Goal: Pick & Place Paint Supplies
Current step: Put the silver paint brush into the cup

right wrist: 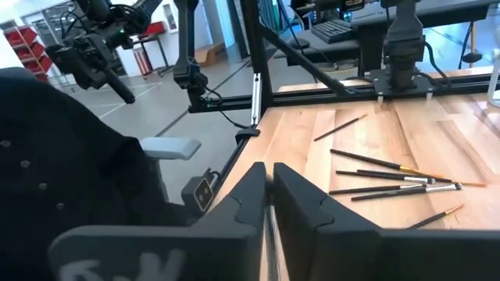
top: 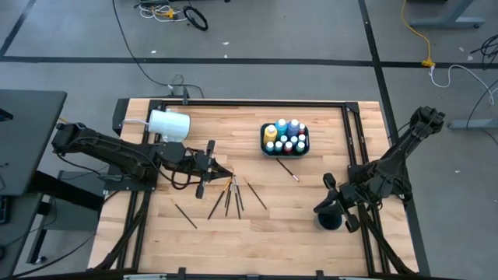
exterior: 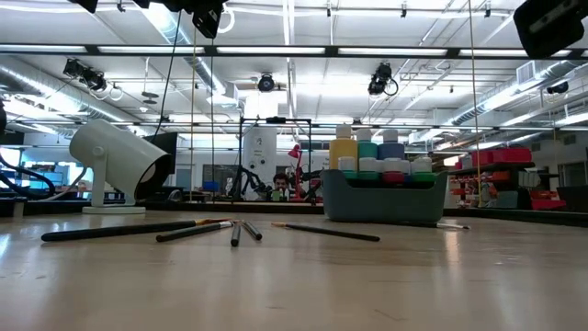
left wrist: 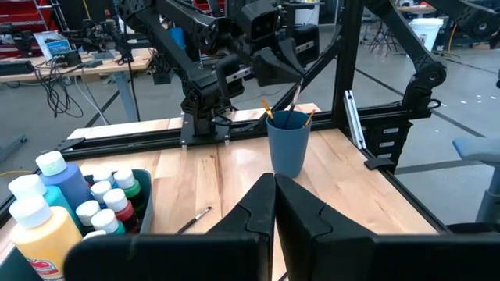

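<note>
A dark tray (top: pixel 263 142) at the table's middle far side holds small paint bottles (top: pixel 285 137) and three taller ones, yellow, teal and blue (left wrist: pixel 47 203). Several thin brushes (top: pixel 229 196) lie flat on the wood at centre left. My left gripper (top: pixel 222 169) hovers over them, shut and with nothing in it. One brush (top: pixel 288 169) lies beside the tray. A dark blue cup (top: pixel 329 221) stands near the right edge with brushes (left wrist: pixel 269 109) standing in it. My right gripper (top: pixel 331 204) is just above the cup, its fingers nearly together on a thin brush. My right gripper has a thin brush handle (right wrist: pixel 269 230) in the narrow slit between its two fingers. The brush (left wrist: pixel 295 95) runs from the fingers down into the blue cup (left wrist: pixel 287 144), nearly upright. Which part of the handle is held, the fingers hide.
A large white lamp-like cylinder sits on a stand at the far left, also seen in the low view. One brush (top: pixel 185 215) lies apart near the front left. Black frame rails (top: pixel 354 140) border the table.
</note>
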{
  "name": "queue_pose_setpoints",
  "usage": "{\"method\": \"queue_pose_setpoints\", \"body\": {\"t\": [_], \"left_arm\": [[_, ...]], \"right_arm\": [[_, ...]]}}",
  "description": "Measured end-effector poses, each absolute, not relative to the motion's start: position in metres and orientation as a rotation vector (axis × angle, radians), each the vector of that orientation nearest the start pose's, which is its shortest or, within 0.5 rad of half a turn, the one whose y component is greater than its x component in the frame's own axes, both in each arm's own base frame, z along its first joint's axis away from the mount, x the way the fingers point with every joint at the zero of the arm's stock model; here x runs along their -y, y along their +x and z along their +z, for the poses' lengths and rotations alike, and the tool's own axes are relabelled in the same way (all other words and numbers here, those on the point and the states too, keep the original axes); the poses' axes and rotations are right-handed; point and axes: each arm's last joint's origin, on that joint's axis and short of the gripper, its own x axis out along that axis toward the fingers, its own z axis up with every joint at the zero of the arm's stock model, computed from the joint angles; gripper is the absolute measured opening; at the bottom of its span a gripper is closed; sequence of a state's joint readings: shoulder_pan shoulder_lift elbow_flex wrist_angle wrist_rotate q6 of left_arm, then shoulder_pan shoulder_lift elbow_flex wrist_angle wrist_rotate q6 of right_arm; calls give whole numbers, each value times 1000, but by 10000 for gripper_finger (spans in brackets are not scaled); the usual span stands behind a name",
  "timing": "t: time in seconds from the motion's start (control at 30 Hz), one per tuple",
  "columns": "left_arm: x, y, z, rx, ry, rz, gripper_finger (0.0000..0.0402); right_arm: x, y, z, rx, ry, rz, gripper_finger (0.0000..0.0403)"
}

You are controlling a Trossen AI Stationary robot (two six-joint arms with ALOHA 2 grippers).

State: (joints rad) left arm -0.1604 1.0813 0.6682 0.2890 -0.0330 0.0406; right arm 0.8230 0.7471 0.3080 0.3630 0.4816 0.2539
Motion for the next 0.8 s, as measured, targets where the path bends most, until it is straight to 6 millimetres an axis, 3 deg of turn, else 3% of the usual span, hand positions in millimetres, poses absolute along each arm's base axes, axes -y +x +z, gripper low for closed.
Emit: {"method": "queue_pose_setpoints", "body": {"t": [0.33, 0.63, 0.8], "left_arm": [[37, 237, 281, -121, 53, -130, 16], [37, 237, 281, -121, 53, -130, 16], [37, 237, 281, -120, 53, -129, 16]], "right_arm": [[-113, 124, 228, -72, 159, 314, 75], [-101, 127, 243, 78, 23, -13, 75], [-94, 136, 236, 36, 59, -113, 76]]}}
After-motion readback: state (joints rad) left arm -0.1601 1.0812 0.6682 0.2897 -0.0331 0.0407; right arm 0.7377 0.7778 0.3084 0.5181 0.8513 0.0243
